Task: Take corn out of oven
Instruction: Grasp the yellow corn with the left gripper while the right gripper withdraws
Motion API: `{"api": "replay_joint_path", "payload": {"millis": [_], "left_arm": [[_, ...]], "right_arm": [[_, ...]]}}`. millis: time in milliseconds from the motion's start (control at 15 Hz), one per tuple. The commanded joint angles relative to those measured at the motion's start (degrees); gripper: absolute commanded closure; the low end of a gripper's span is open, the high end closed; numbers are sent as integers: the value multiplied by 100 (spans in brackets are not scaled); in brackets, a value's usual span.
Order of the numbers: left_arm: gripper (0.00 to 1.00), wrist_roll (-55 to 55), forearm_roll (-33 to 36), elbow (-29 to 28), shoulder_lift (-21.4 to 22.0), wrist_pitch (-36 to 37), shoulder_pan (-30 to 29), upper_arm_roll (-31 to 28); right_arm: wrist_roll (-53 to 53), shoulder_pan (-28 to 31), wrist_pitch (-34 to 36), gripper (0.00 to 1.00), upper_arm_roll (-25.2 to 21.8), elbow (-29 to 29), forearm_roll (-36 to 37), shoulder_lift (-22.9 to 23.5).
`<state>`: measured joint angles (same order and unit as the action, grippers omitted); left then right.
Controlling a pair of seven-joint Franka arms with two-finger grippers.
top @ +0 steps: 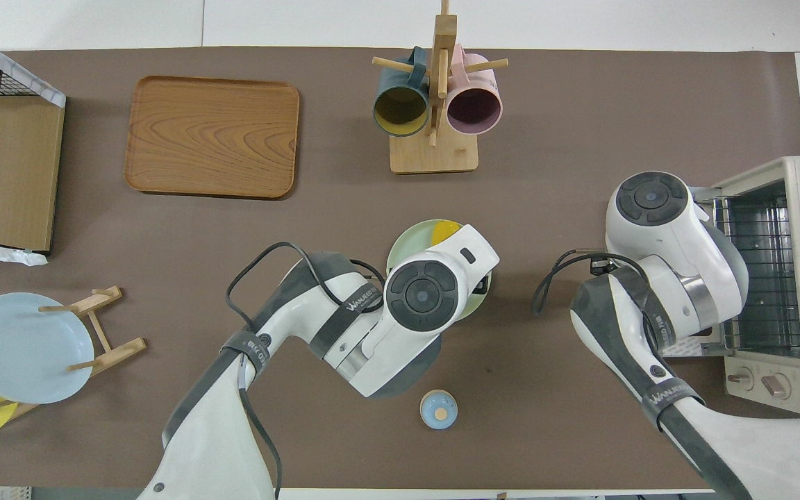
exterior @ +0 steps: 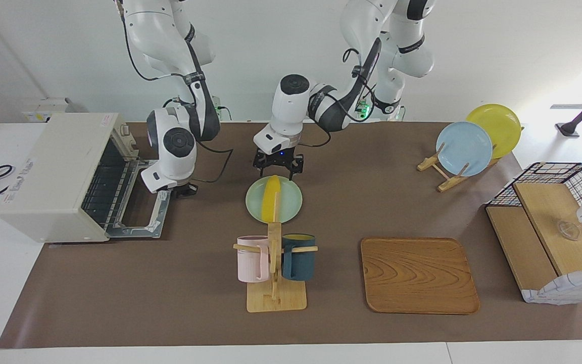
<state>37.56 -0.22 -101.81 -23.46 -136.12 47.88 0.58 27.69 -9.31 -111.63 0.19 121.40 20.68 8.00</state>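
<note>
1. Count: one corn (exterior: 271, 197), one oven (exterior: 63, 177), two mugs, three plates, one wooden tray (exterior: 419, 275), one small blue bell (top: 438, 408).
2. Corn: bright yellow, tapered, ribbed; lies on a round pale green plate (exterior: 291, 202) mid-worktop, well apart from the oven.
3. Oven: boxy, off-white, door dropped open flat, wire rack bare, at the right arm's end of the worktop (exterior: 170, 293).
4. Left gripper (exterior: 278, 164) hangs over the plate edge and the corn's end nearer the robots; jaws spread, holding nothing.
5. Right gripper (exterior: 184, 189) sits low by the open door's edge; cannot tell its jaw state.
6. Wooden mug tree (exterior: 275, 273) with a pink mug (exterior: 252, 259) and a dark blue mug (exterior: 299, 257) stands just beside the plate, farther from the robots.
</note>
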Motion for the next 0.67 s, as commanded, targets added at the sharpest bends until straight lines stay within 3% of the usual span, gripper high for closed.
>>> {"api": "replay_joint_path", "payload": {"millis": [0, 333, 600], "left_arm": [[0, -231, 198, 469, -377, 51, -113, -23], [0, -653, 171, 390, -607, -240, -69, -23], [0, -627, 163, 276, -598, -319, -33, -23]], "right_arm": [[-850, 543, 421, 80, -186, -64, 604, -509], [-2467, 1351, 976, 79, -186, -468, 613, -966], [-2487, 1336, 1002, 72, -169, -573, 543, -949]]}}
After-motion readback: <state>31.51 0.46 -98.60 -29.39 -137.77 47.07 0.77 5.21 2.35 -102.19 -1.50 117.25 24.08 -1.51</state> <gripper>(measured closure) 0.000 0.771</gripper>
